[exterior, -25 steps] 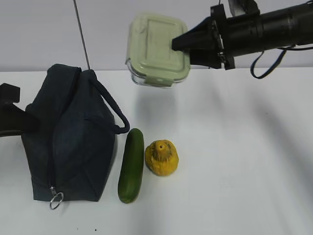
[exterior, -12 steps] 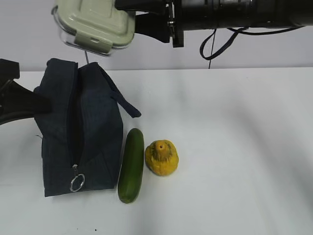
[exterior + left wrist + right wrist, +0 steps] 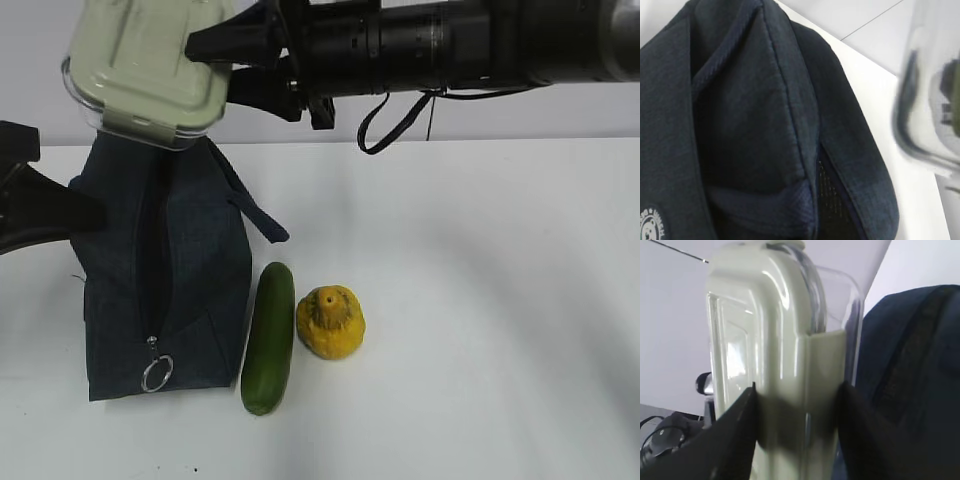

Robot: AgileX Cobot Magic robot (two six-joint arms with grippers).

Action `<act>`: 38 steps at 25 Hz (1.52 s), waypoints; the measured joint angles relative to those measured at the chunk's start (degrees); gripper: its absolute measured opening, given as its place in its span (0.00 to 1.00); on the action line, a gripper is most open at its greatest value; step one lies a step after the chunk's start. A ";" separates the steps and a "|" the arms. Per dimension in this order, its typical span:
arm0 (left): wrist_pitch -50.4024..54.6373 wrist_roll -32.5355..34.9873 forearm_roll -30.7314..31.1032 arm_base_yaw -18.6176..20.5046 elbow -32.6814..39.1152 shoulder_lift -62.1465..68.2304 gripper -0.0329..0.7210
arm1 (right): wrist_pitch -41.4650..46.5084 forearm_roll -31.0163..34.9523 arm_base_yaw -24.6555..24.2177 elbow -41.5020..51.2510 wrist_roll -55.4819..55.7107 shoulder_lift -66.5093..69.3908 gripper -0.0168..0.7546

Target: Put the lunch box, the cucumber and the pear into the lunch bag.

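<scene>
The right gripper [image 3: 215, 60] is clamped on the lunch box [image 3: 145, 70], holding it in the air by one short end, with the box out past the fingertips toward the left of the exterior view. In the right wrist view the two dark fingers [image 3: 735, 435] press against either face of the box's [image 3: 775, 355] green clip lid and clear body.

Nearest the camera in the exterior view, the cucumber [image 3: 269, 337] lies lengthwise on the white table [image 3: 480, 300], just beside the lunch bag's [image 3: 165, 275] right wall. The pear [image 3: 330, 322] sits just right of the cucumber. The bag's zipper ring pull [image 3: 154, 374] hangs at its near end.

Farther back, the lunch box hovers above the bag's far end. The left gripper [image 3: 40, 205] is a dark shape against the bag's left side; whether its jaws are closed cannot be told. The left wrist view shows the bag's fabric [image 3: 750, 130] and a blurred edge of the box [image 3: 930, 90].
</scene>
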 joint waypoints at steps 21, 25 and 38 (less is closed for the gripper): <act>-1.42 0.05 3.12 0.00 0.00 0.00 0.02 | -2.01 -25.34 -0.22 -0.26 10.48 8.14 0.49; -2.10 0.05 4.58 0.00 0.00 0.00 0.02 | -5.75 -28.63 1.26 -0.26 12.46 8.14 0.49; -1.70 0.23 5.32 0.00 -0.11 4.77 0.02 | -12.89 -32.44 7.65 -8.02 16.29 13.11 0.51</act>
